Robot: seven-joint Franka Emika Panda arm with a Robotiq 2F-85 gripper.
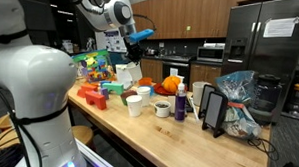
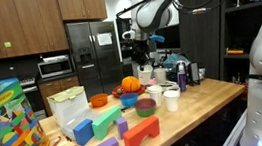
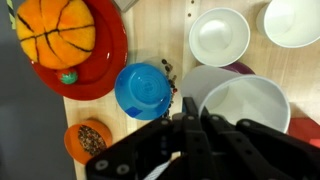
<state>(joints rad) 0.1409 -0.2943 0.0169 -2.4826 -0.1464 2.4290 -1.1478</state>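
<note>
Overhead, the wrist view is looking straight down on dishes that the exterior views are showing only small and from the side. The gripper is coming in from the bottom edge with its dark fingers pinching the wall of a large white cup. It is hovering with the blue bowl showing on one side of the fingertips. The blue bowl is standing on the wooden countertop.

Beyond the blue bowl, an orange toy pumpkin is resting on a red plate, and a small orange bowl is sitting near the plate's edge. Two smaller white cups are standing along the top of the view.

Only the exterior views are taking in the room. A steel refrigerator and a microwave are standing behind the counter. Red toy blocks and a box of building blocks are lying at the near end. The toy pumpkin is showing there too, with the blue bowl just in front of it.

In both exterior views the arm is reaching out high over the countertop, its wrist turned down. The gripper is hanging vertically, well above the dishes. In an exterior view the gripper is too small to show how its fingers are standing.
</note>
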